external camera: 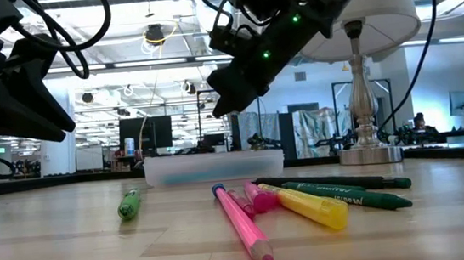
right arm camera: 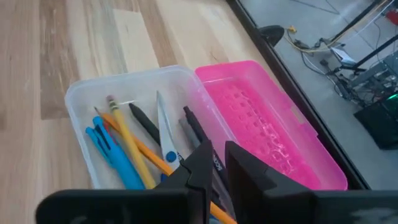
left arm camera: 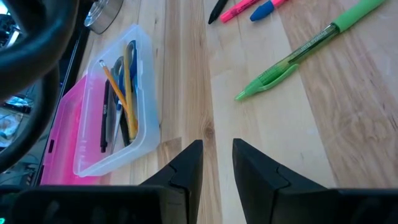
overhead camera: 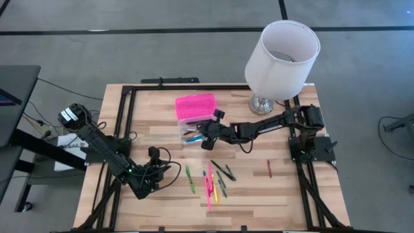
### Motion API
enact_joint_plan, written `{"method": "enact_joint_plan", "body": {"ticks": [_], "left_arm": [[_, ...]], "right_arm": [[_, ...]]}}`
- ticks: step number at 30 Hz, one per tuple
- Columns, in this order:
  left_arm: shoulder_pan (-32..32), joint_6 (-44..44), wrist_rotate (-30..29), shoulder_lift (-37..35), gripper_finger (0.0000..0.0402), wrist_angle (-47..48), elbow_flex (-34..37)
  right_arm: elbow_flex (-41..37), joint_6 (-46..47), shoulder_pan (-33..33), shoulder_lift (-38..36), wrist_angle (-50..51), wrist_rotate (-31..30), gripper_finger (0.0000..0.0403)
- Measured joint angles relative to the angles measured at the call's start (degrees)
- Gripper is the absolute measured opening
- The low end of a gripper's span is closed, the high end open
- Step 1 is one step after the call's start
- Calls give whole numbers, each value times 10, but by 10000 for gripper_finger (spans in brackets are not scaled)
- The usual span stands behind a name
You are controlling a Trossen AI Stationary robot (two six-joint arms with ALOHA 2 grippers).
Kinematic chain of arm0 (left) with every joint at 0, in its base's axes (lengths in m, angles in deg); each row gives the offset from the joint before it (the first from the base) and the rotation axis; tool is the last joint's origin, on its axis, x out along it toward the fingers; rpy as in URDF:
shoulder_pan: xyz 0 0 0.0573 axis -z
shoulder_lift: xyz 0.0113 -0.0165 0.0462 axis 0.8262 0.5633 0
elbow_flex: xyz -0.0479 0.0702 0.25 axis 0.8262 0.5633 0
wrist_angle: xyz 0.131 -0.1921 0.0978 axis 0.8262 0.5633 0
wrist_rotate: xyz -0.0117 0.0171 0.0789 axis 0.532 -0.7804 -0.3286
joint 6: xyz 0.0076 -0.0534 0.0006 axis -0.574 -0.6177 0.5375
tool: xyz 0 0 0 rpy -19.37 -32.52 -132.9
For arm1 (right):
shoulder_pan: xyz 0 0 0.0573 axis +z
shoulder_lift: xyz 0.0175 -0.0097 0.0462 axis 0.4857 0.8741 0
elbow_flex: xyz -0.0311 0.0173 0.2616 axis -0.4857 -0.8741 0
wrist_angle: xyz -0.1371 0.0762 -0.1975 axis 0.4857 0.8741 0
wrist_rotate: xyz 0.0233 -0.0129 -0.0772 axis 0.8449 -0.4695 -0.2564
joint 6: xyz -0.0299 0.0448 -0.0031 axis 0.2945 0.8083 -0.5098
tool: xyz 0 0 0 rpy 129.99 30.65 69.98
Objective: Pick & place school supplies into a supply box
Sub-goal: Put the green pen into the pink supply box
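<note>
The supply box stands at the table's far middle, its clear base (overhead camera: pixel 193 134) beside the flipped-open pink lid (overhead camera: pixel 195 106). In the base lie a blue pen (right arm camera: pixel 112 155), a yellow pencil (right arm camera: pixel 127 146), scissors (right arm camera: pixel 163 134) and dark pens (right arm camera: pixel 146 124). My right gripper (right arm camera: pixel 216 150) hovers over the base, slightly open, with nothing between its fingers. My left gripper (left arm camera: pixel 217 146) waits open above bare wood at the near left. On the table lie a green pen (overhead camera: pixel 190 179), pink and yellow markers (overhead camera: pixel 211 186), dark pens (overhead camera: pixel 224 170) and a red pen (overhead camera: pixel 270 169).
A white lamp shade (overhead camera: pixel 283 57) on a metal foot (overhead camera: pixel 262 103) stands at the far right, close behind my right arm. Black frame rails (overhead camera: pixel 123 123) run along the table's edges. Bare wood lies between the box and the loose supplies.
</note>
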Motion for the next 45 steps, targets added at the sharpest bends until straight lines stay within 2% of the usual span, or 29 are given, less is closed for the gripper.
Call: {"method": "enact_joint_plan", "body": {"ticks": [5,12,19,24,27,32,36,45], "left_arm": [[0,0,5,0,83,-6,0],[0,-26,14,0,83,-11,0],[0,-4,51,1,83,-79,0],[-4,98,99,33,83,-172,0],[-22,178,138,63,83,-249,0],[-76,267,251,104,83,-350,0],[-129,291,324,108,83,-353,0],[-225,358,474,108,83,-347,-16]], "right_arm": [[0,-10,23,-9,17,-8,39],[0,10,86,-50,90,-93,34],[0,153,159,-87,262,-137,27],[0,287,215,-85,395,-138,27],[-9,355,246,-85,422,-157,26],[-37,424,302,-84,417,-228,20],[-56,474,335,-84,417,-242,15],[-63,491,373,-84,417,-272,11]]}}
